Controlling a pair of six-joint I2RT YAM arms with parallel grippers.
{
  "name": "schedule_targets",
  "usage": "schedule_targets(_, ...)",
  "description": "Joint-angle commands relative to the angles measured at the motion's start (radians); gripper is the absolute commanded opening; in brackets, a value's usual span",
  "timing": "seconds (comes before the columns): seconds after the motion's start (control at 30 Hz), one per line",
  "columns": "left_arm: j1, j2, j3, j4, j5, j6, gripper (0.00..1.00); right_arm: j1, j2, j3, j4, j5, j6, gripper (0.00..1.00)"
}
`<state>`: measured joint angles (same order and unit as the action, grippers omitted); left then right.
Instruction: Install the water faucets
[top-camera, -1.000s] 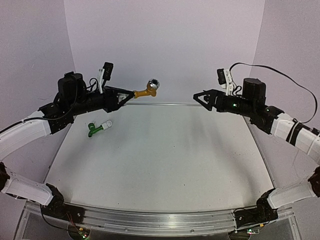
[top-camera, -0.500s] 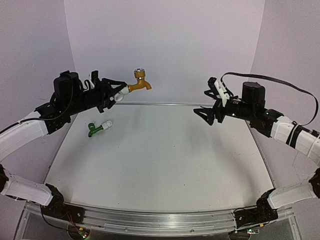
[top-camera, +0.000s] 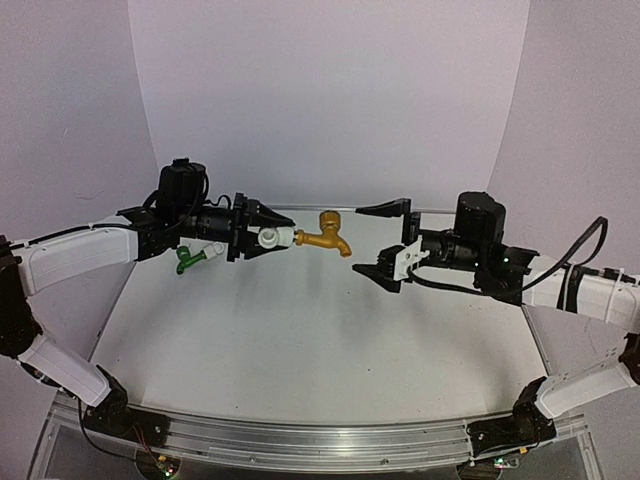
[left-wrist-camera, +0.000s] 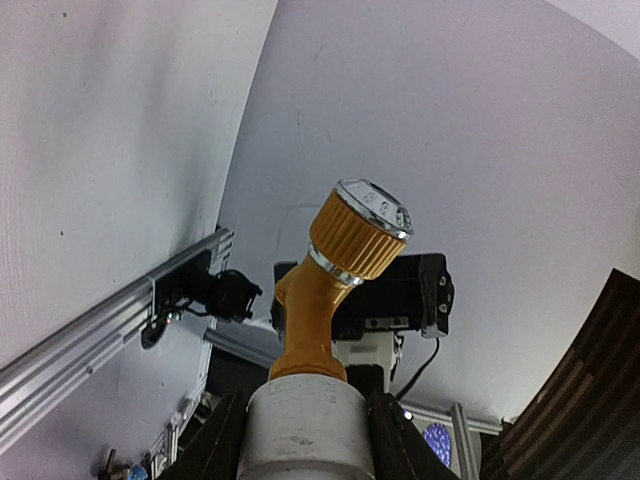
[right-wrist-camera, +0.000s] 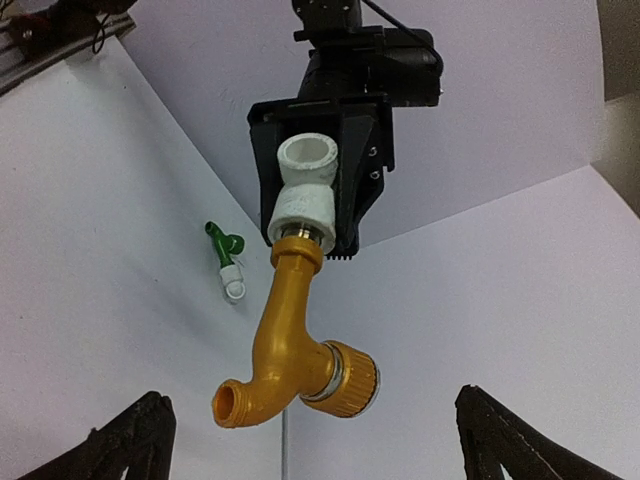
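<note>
Left gripper (top-camera: 262, 238), pinching the white fitting (top-camera: 277, 237), has swung the yellow faucet (top-camera: 325, 233) toward three o'clock, seemingly for the spread right gripper (top-camera: 382, 242).

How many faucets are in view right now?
2. The yellow-gold faucet hangs in the air, its white fitting clamped in the left pincer; the green faucet lies on the table's far left side. No others show.

White table (top-camera: 320, 340) bears green faucet (top-camera: 188, 261) (far left).
</note>
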<state>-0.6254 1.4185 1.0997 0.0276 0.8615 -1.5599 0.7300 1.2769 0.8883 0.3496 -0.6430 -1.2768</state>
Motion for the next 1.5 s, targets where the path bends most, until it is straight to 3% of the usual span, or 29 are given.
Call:
schedule_targets(0.0,0.002,-0.027,0.047,0.072,0.194,-0.019,0.00,0.064,0.039,-0.022,0.120,0.115,-0.239,0.98)
schedule_targets(0.3,0.000,-0.037,0.034,0.072,0.212,0.009,0.00,0.111,0.133,-0.022,0.308,0.116,-0.283,0.95)
schedule_targets(0.73,0.000,-0.017,0.047,0.072,0.212,0.036,0.00,0.135,0.168,-0.001,0.348,0.075,-0.151,0.60)
schedule_targets(0.97,-0.001,0.018,0.061,0.071,0.211,0.065,0.00,0.143,0.161,0.004,0.282,0.079,-0.029,0.32)
schedule_targets(1.17,0.000,0.036,0.068,0.073,0.205,0.118,0.00,0.145,0.142,-0.014,0.287,0.090,0.153,0.19)
schedule_targets(1.47,0.000,0.053,0.120,0.073,0.138,0.442,0.00,0.145,0.096,0.008,0.258,0.087,0.710,0.08)
